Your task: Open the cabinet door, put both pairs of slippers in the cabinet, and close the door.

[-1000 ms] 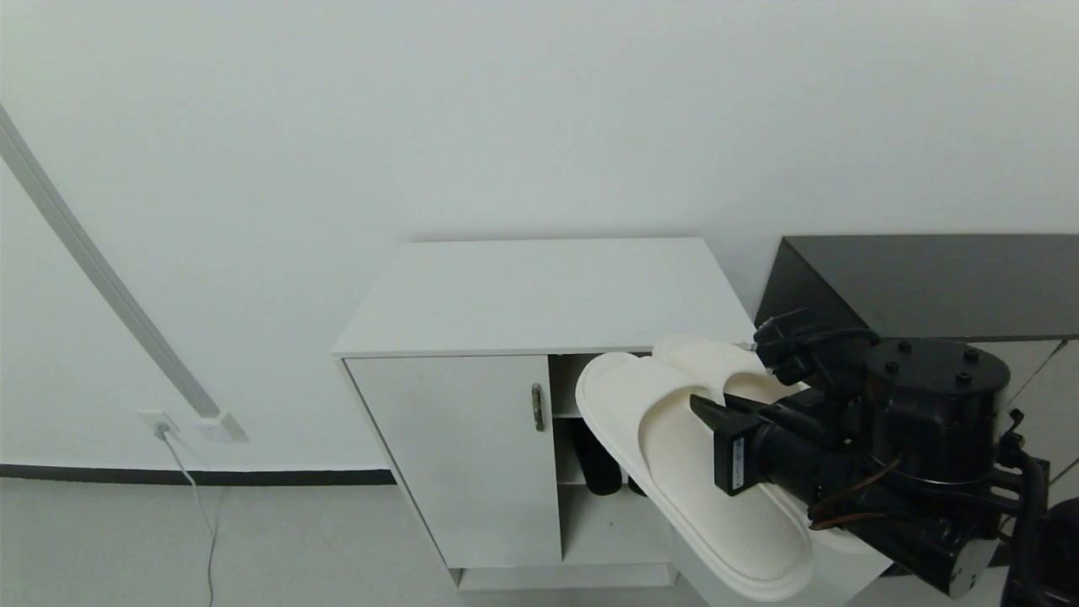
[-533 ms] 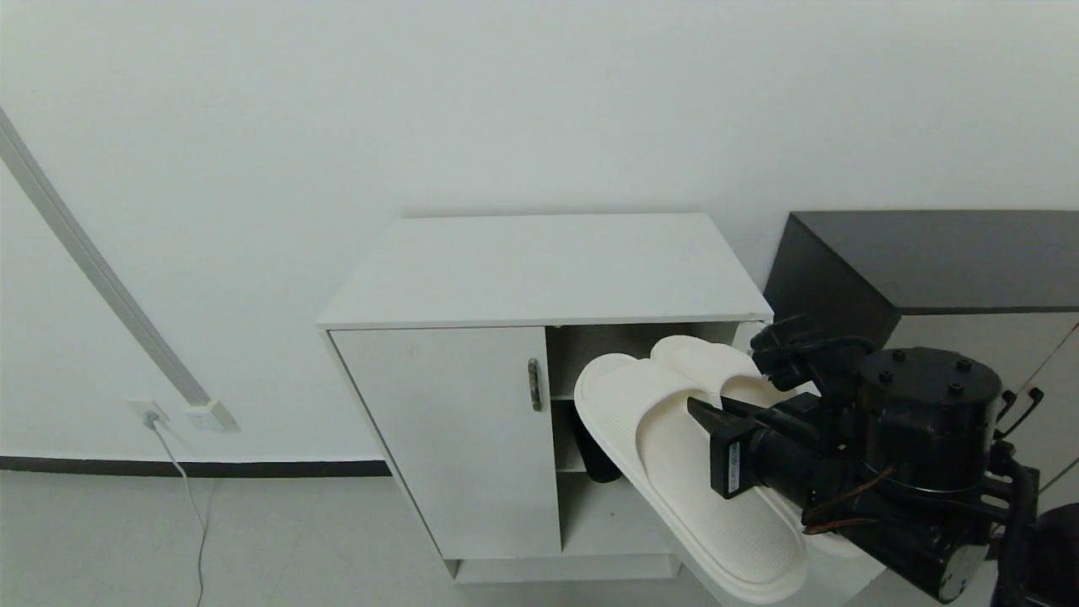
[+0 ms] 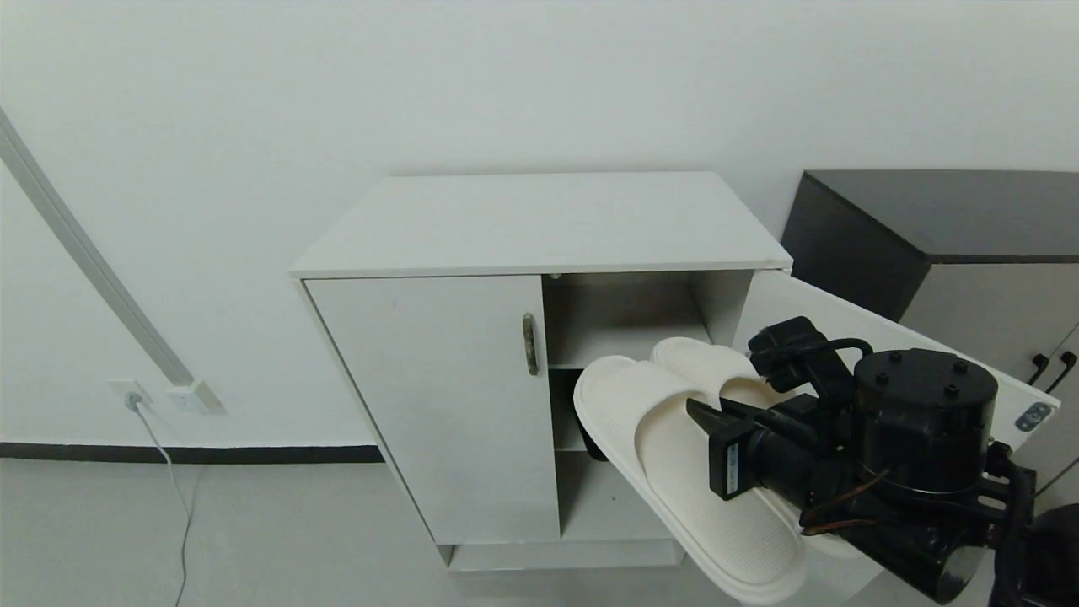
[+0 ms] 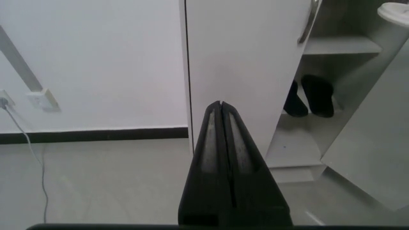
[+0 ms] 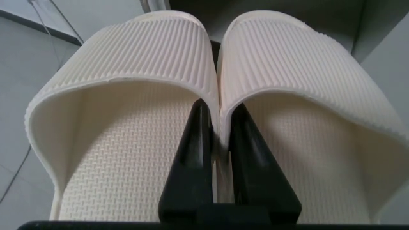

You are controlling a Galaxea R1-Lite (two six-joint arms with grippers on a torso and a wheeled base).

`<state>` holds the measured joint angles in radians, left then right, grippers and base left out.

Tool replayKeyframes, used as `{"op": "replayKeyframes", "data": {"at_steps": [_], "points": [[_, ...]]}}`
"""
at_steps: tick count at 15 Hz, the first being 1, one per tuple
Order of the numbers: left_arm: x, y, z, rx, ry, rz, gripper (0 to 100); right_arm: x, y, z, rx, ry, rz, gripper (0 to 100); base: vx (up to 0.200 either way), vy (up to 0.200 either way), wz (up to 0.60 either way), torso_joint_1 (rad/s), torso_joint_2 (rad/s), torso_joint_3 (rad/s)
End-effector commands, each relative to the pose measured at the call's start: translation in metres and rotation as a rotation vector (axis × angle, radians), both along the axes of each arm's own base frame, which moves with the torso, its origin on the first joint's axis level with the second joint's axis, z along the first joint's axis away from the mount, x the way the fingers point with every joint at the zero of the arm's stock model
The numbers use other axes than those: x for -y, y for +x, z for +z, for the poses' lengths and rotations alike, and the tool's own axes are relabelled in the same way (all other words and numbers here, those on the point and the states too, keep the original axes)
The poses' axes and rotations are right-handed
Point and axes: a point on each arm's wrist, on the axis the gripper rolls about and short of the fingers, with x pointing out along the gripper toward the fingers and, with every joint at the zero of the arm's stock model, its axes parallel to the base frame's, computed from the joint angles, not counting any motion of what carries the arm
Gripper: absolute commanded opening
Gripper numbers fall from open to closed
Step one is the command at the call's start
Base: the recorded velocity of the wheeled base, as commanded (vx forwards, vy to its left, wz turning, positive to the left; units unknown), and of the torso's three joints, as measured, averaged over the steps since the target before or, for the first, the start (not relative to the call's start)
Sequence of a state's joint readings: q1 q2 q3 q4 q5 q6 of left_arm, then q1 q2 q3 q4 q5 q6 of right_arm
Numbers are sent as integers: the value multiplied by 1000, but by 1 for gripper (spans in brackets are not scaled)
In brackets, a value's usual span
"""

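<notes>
Pinches both slippers by their touching inner walls in right pincer, lower right, toes toward open cabinet for sliding in; carries left pincer closed and empty

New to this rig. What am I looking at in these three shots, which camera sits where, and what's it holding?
It is a two-armed robot on wheels, and each arm ends in a gripper. The big picture comes from a camera on its head, looking forward and down. The two small ones come from cameras on the wrists, so each looks along its own gripper.

Ahead, a white cabinet stands against the wall. Its left door is closed and its right door is swung open. A dark pair of slippers already sits on a shelf inside.

The right gripper pinches a cream pair, side by side, by their inner edges, in front of the opening. The left gripper is shut and empty, pointing toward the closed door.
</notes>
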<state>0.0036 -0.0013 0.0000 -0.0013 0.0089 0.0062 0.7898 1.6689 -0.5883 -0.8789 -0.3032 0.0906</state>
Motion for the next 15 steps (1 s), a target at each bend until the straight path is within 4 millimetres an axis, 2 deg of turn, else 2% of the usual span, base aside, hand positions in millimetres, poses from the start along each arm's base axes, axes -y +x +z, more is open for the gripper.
{"op": "replayKeyframes", "data": {"at_steps": [1, 8, 15], "points": [[0, 0, 0, -1, 0, 0, 0, 0, 0, 0, 1, 0, -2, 0, 0, 0, 0, -183, 515, 320], [0, 0, 0, -1, 0, 0, 0, 0, 0, -7, -20, -21, -2, 0, 0, 0, 0, -165, 492, 328], [0, 0, 0, -1, 1, 0, 0, -2, -1, -15, -38, -37, 12, 0, 0, 0, 0, -102, 462, 352]]}}
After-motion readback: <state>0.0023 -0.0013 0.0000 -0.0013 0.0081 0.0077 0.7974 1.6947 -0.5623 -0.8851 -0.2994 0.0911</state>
